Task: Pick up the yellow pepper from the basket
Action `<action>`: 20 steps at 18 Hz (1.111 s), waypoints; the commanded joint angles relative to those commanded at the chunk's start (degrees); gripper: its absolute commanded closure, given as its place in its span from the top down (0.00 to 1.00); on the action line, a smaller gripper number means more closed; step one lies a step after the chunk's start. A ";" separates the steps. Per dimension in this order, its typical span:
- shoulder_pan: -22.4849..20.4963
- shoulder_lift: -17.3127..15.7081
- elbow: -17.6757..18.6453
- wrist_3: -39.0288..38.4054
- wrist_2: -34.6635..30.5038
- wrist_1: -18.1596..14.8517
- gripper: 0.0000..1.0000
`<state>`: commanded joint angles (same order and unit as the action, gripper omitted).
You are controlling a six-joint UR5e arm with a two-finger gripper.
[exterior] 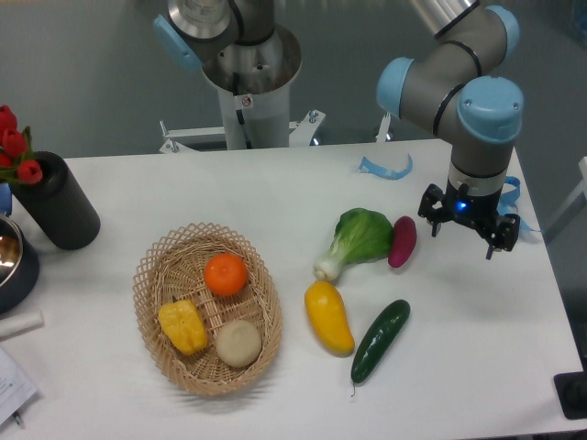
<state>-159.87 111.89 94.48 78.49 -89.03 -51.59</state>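
The yellow pepper (182, 326) lies in the front left of the woven wicker basket (266, 316), on the left half of the table. Beside it in the basket are an orange fruit (225, 274) and a round beige vegetable (238, 343). My gripper (466, 229) hangs over the right side of the table, far to the right of the basket and just right of a purple vegetable (402, 241). Its two black fingers stand apart, open, with nothing between them.
Between basket and gripper lie a green bok choy (356, 239), a smooth yellow squash (328, 317) and a dark green cucumber (381, 339). A black cylinder vase (57, 202) with red flowers and a metal bowl (11, 261) stand at the left edge. Blue tape (385, 169) lies at the back.
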 joint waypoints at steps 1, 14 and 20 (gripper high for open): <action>0.09 0.00 0.00 0.00 0.00 0.00 1.00; 0.26 0.17 0.53 -0.53 -0.26 -0.09 1.00; 0.62 -0.09 0.53 -5.54 -0.53 -0.26 1.00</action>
<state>-159.26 111.80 95.01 72.95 -89.56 -51.85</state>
